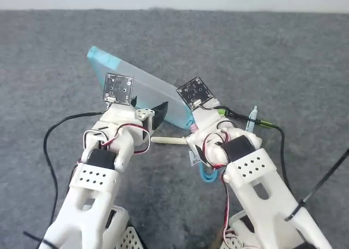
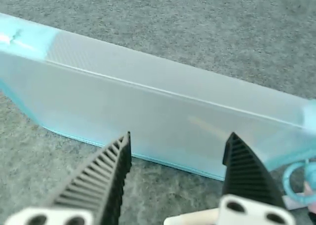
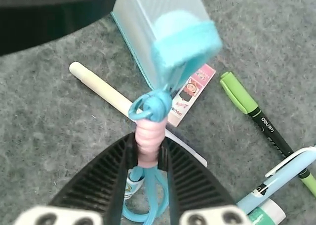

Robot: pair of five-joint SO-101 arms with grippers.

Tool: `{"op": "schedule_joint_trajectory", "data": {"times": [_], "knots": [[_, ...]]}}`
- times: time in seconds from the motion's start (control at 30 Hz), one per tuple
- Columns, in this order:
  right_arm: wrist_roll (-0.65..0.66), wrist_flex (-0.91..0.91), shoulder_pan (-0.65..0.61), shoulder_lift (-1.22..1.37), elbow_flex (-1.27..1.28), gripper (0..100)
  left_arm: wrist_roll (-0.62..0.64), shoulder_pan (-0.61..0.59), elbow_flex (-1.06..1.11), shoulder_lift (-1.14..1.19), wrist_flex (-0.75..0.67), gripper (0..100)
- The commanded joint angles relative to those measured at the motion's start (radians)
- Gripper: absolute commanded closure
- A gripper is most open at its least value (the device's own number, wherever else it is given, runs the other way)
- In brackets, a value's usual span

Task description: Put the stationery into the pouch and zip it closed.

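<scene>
The pouch [image 1: 155,92] is a long, see-through, light blue one. It lies slantwise on the grey table [image 1: 272,52], in front of both arms. One end of it points to the far left side and the other end comes close to the right arm.

The left pincer [image 2: 179,138] is released: its two black ribbed fingers [image 2: 106,178] stand wide apart and hold nothing. It is just beside the long side of the pouch, near the middle of that side. I cannot tell whether the fingertips touch the pouch.

The right pincer [image 3: 147,145] is clenched on the pink pull [image 3: 148,138] at the near end of the pouch. The pull stands between the two fingers and they press it from both sides. A blue cord [image 3: 148,106] is knotted at the top of the pull and joins it to the blue end of the pouch. More of this cord comes out as a loop on the other side of the fingers.

The stationery is all outside the pouch, on the table around the right pincer. A cream stick [image 3: 101,89] lies by the pouch end and passes under the cord. A small pink and white eraser [image 3: 191,93] lies just beside the pouch end. A green pen [image 3: 240,97] with a black body lies a little farther to the side, and a blue and white pen [image 3: 284,173] crosses near its far end. How far the zip is open I cannot tell.
</scene>
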Motion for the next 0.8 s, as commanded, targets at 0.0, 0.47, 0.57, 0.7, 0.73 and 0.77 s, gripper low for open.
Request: {"op": "schedule_joint_trajectory", "data": {"times": [0.0,0.47,0.57,0.7,0.73,0.77], "knots": [[-0.002,-0.021,0.01,-0.045,-0.009,99.1,0.011,-0.026,-0.019,-0.035,0.003,71],[0.098,0.213,0.065,-0.131,-0.221,99.2,0.114,-0.233,-0.051,-0.17,0.061,71],[0.103,0.208,0.051,-0.153,-0.196,99.2,0.112,-0.252,-0.031,-0.327,0.143,71],[0.117,0.213,-0.05,-0.17,-0.169,99.2,0.072,-0.21,0.028,-0.516,0.201,71],[0.124,0.213,-0.077,-0.174,-0.16,99.2,0.058,-0.195,0.047,-0.555,0.21,71],[0.124,0.213,-0.099,-0.182,-0.15,99.2,0.054,-0.181,0.064,-0.589,0.219,71]]}}
